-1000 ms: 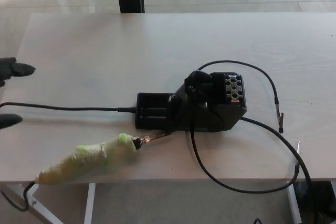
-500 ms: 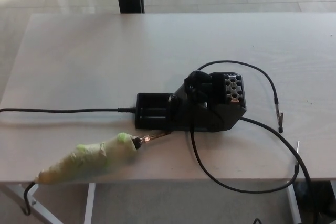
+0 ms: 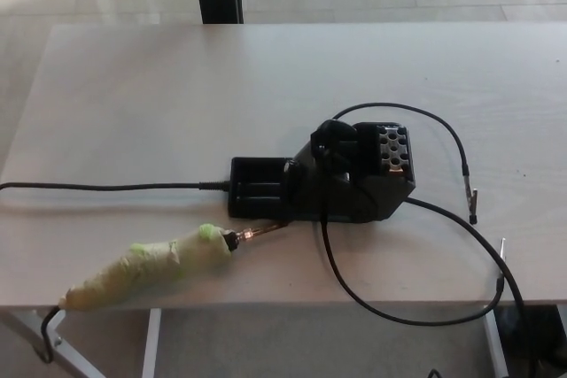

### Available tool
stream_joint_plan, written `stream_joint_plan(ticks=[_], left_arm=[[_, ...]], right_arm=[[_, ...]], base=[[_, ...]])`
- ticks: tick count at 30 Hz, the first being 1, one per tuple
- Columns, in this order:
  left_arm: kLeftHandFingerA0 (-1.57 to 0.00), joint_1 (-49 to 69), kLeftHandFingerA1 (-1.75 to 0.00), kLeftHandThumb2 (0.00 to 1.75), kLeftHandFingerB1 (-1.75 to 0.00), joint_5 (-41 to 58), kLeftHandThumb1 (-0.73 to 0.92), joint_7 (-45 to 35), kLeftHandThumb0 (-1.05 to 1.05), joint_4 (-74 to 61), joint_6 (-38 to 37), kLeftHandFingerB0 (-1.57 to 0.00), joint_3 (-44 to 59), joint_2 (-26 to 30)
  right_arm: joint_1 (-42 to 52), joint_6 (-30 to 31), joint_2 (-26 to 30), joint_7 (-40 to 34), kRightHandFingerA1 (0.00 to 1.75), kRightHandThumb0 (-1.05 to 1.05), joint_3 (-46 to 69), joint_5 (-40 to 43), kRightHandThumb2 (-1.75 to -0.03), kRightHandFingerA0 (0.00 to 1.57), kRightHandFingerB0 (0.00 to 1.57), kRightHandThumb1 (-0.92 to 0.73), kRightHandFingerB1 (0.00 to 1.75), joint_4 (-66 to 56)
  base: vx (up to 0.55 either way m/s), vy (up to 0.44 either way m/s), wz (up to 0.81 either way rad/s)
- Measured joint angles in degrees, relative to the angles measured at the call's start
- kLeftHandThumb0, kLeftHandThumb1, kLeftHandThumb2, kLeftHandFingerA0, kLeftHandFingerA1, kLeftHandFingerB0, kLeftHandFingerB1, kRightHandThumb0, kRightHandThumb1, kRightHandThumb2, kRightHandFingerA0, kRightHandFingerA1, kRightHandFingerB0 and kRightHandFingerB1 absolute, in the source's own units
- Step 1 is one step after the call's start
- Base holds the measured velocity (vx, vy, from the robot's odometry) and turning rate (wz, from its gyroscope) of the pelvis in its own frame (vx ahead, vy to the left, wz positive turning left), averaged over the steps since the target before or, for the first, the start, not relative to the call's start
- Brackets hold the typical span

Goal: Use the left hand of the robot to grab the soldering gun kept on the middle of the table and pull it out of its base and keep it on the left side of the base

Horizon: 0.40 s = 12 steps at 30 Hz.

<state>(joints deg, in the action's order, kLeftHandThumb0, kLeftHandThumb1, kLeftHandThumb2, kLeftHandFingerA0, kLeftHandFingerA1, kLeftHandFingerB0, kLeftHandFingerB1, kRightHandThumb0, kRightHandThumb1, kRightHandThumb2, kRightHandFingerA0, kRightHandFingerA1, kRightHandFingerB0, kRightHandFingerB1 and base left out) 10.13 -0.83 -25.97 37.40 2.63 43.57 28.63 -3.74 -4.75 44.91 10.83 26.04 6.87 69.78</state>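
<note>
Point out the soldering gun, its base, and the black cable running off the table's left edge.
soldering gun [image 3: 146,267], head view, on the green-wrapped handle.
base [image 3: 354,174], head view, on the black holder block.
black cable [image 3: 106,186], head view, mid-run, left of the base.

The soldering gun [image 3: 151,267] lies on the table [image 3: 177,95], front-left of the base [image 3: 328,179].

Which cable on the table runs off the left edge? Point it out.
The straight black cable plugged into the left end of the base. It runs flat to the table's left edge, while the others loop right of the base or trail from the soldering gun.
</note>
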Motion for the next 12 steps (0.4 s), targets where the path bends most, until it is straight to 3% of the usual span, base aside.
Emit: stream_joint_plan(ticks=[1,2,3,4,8,9,10,12], left_arm=[[-0.32,0.2,-0.60,0.90,-0.57,0.0,0.55,0.9,-0.46,2.2,0.0,-0.34,0.0,-0.9],[-0.35,0.3,-0.61,0.93,-0.55,0.0,0.59,1.6,-0.49,4.0,0.0,-0.31,0.0,-1.5],[-0.35,0.2,-0.61,0.93,-0.54,-0.2,0.58,2.6,-0.47,6.3,0.0,-0.28,-0.3,-2.3],[-0.40,0.2,-0.54,0.61,-0.44,-0.2,0.74,3.0,-0.47,7.3,0.0,-0.39,-0.5,-2.6],[-0.57,-0.6,-0.54,0.62,-0.47,-0.7,0.73,6.4,-0.51,14.6,-0.1,-0.52,-3.3,-4.6],[-0.55,-0.9,-0.54,0.63,-0.46,-1.0,0.71,7.6,-0.52,16.8,-0.2,-0.48,-5.3,-5.0],[-0.56,-1.1,-0.56,0.61,-0.48,-1.3,0.73,8.3,-0.50,18.2,-0.4,-0.50,-6.5,-5.1],[-0.56,-1.6,-0.56,0.61,-0.48,-1.7,0.73,9.8,-0.50,21.6,-0.9,-0.50,-9.1,-5.2]], right_arm=[[0.0,0.0,0.0,0.0,0.72,-0.62,0.0,0.0,-0.85,0.62,0.27,-0.51,0.47,0.0],[0.0,0.0,0.0,0.0,0.71,-0.63,0.0,0.0,-0.85,0.61,0.26,-0.51,0.47,0.0],[-0.1,0.0,0.0,0.0,0.70,-0.63,0.0,0.0,-0.85,0.61,0.26,-0.51,0.46,0.0],[-0.1,0.0,0.0,0.0,0.70,-0.63,0.0,0.0,-0.84,0.61,0.25,-0.51,0.46,0.0],[0.2,0.0,0.0,0.0,0.72,-0.61,0.2,0.1,-0.85,0.61,0.23,-0.52,0.45,0.1],[0.5,0.0,0.0,0.0,0.70,-0.62,0.3,0.1,-0.85,0.59,0.22,-0.52,0.45,0.1],[0.6,0.0,0.0,0.0,0.65,-0.54,0.3,0.1,-0.59,0.61,0.27,-0.63,0.32,0.1],[0.9,0.0,0.0,0.0,0.65,-0.54,0.3,0.2,-0.59,0.61,0.27,-0.63,0.32,0.2]], base=[[0.00,0.000,0.00],[0.00,0.000,0.00],[0.00,0.000,0.00],[0.00,0.000,0.00],[0.00,0.000,0.00],[0.00,0.000,0.00],[0.00,0.000,0.00],[0.00,0.000,0.00]])
